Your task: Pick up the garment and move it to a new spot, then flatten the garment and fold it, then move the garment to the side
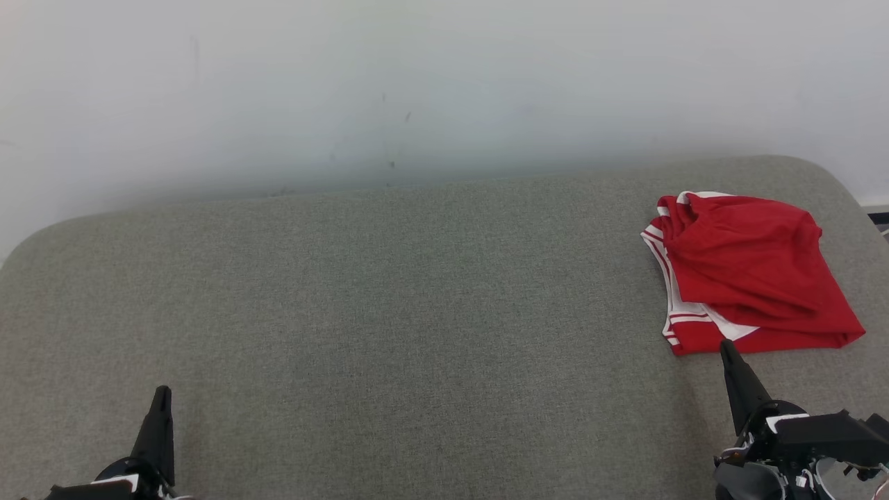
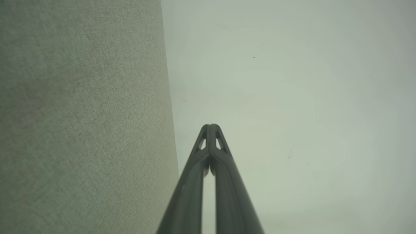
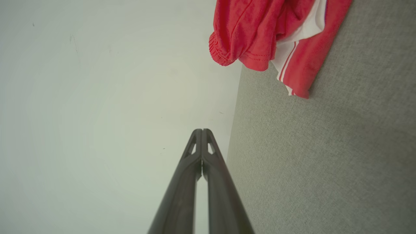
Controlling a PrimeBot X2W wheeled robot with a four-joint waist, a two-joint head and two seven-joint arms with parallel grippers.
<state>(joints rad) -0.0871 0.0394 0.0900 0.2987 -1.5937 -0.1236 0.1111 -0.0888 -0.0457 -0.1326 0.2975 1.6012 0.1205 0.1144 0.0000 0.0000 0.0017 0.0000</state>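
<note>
The garment (image 1: 750, 274) is red with white stripes and lies crumpled at the far right of the grey fabric surface (image 1: 389, 305). Its hem and striped side also show at the top of the right wrist view, garment (image 3: 260, 32). My right gripper (image 1: 726, 345) sits at the lower right, shut and empty, its tip just short of the garment's near edge. In its own view the right gripper (image 3: 202, 130) has both fingers pressed together. At the lower left, my left gripper (image 1: 162, 390) is shut with nothing in it, far from the garment; the left gripper (image 2: 211, 125) shows closed tips.
A pale wall (image 1: 417, 90) runs along the far edge of the grey surface. The surface's rounded corners show at the left and right. A dark object (image 1: 879, 217) sits past the right edge by the wall.
</note>
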